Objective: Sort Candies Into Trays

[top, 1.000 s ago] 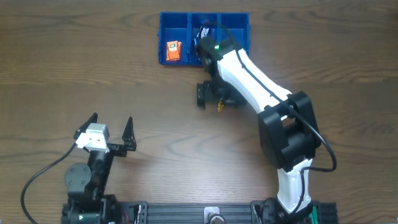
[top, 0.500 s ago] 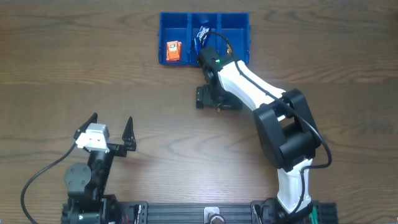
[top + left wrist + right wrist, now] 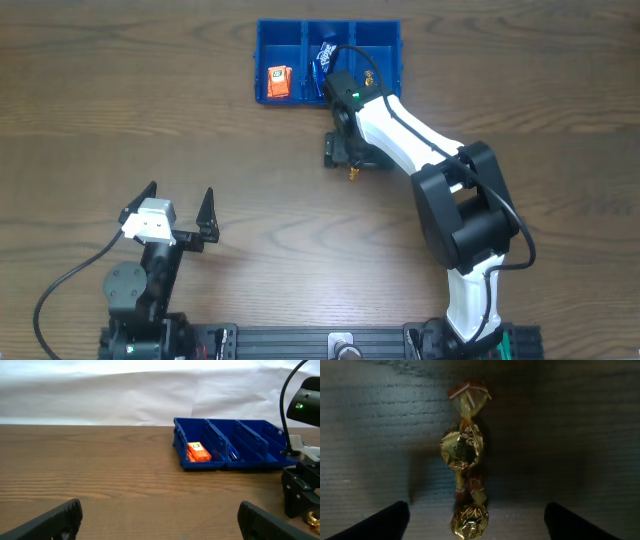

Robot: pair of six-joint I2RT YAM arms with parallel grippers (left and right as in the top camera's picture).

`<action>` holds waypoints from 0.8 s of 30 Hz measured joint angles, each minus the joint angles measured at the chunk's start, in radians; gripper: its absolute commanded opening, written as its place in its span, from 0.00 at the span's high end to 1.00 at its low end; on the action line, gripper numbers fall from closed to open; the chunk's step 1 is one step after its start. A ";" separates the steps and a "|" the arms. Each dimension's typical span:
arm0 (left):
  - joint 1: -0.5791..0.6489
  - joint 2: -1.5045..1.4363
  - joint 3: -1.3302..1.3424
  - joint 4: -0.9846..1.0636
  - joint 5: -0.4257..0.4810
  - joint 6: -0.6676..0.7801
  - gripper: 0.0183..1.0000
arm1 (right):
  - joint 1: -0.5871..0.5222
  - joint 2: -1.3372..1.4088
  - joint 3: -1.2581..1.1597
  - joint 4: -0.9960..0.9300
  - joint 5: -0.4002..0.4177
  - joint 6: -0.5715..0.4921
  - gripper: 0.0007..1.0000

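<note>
Two gold-wrapped candies lie on the wooden table, joined end to end: one [image 3: 462, 451] farther out, the other [image 3: 469, 521] close to my right gripper [image 3: 475, 532]. That gripper is open, a finger on each side of them, touching neither. From above, the right gripper [image 3: 352, 158] hovers just below the blue tray [image 3: 388, 78], with a gold candy [image 3: 353, 173] at its tip. An orange candy [image 3: 279, 82] sits in the tray's left compartment and a blue one [image 3: 322, 56] in the middle. My left gripper [image 3: 180, 205] stands open and empty at the near left.
The left wrist view shows the blue tray [image 3: 260, 462], the orange candy [image 3: 198, 452] and the right gripper [image 3: 300, 495] beside the tray's front. Bare wooden table stretches across the left and centre.
The right gripper has shifted slightly toward the tray and turned about its axis over the gold candies. The left arm has not moved.
</note>
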 measured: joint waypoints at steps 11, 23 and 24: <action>0.000 0.000 0.000 0.000 0.000 0.000 0.00 | 0.000 -0.002 -0.043 0.058 -0.008 0.003 0.41; 0.000 0.000 0.000 0.000 0.000 0.000 0.00 | 0.000 -0.002 -0.045 0.048 -0.037 0.006 0.55; 0.000 0.000 0.000 0.000 0.000 0.000 0.00 | 0.000 -0.002 -0.045 0.045 -0.037 0.006 0.55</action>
